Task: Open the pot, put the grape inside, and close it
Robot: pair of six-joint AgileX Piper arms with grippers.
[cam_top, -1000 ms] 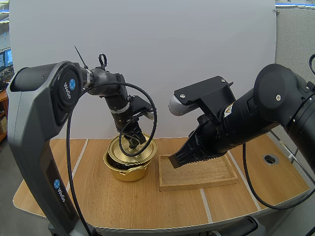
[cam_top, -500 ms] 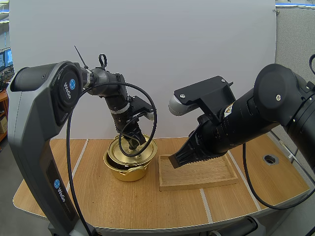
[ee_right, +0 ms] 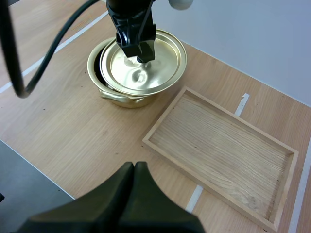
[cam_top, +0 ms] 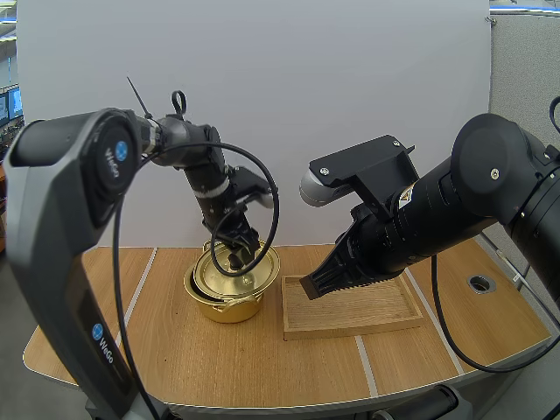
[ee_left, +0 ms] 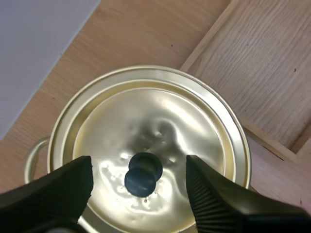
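The main risk lies with the lid (ee_left: 160, 126). It sits skewed on the pot (cam_top: 229, 304): in the high view a dark crescent of open rim shows at about 8 o'clock, and the lid overhangs toward 2 o'clock. The left jaws stand apart, one on each side of the small black knob (ee_left: 142, 174) and touching neither it nor the lid.

- If they close a little off the knob's middle, the round knob could squirt out, or the lid could tip and slide further across the rim.
- If the lid is lifted while crooked, its edge could catch the rim. That could drag the light pot across the bench (cam_top: 175, 350) toward the tray (ee_right: 228, 145), which lies just beside it at 3 o'clock.
- If the lid is left as it lies, I judge the pot would not count as closed, since it is not seated all round.

The right jaws are pressed together into one dark wedge, holding nothing. They hang above the tray's 9 o'clock end, well clear of the pot, and should not get in the way unless they swing toward 9 o'clock.

As for contents, the lid hides nearly all of the pot's inside. The crescent gap shows only darkness, so I cannot tell what the pot holds. The tray is bare wood from rim to rim.
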